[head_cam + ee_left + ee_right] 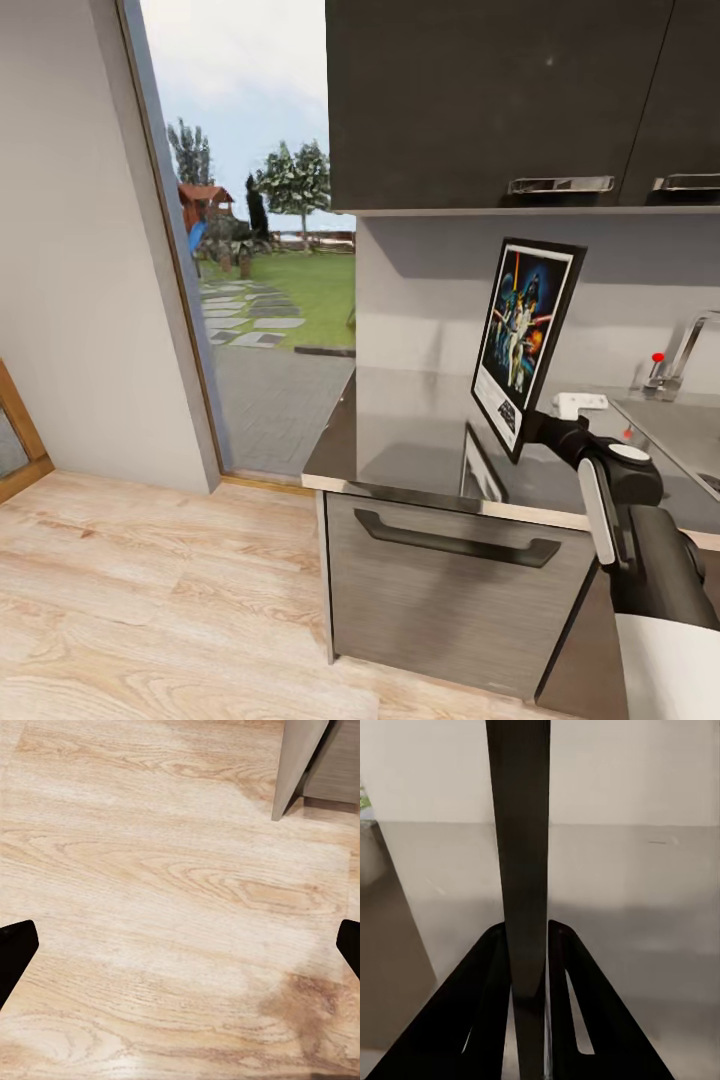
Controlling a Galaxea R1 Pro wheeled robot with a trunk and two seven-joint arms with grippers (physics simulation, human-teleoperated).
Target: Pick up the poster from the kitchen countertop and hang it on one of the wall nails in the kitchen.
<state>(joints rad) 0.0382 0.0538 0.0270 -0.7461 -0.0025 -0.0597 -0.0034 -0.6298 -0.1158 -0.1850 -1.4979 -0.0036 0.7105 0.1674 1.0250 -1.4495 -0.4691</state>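
One poster [524,338], stiff, light, likely slippery-framed, pinched edge-on at its 5 o'clock corner by right pincer [531,967] above tabletop [420,440]; left pincer [180,945] spread wide over floor [150,870].

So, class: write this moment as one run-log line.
right gripper: shut on poster | poster: upright, lifted above kitchen countertop | left gripper: open over floor | hanging: not yet done
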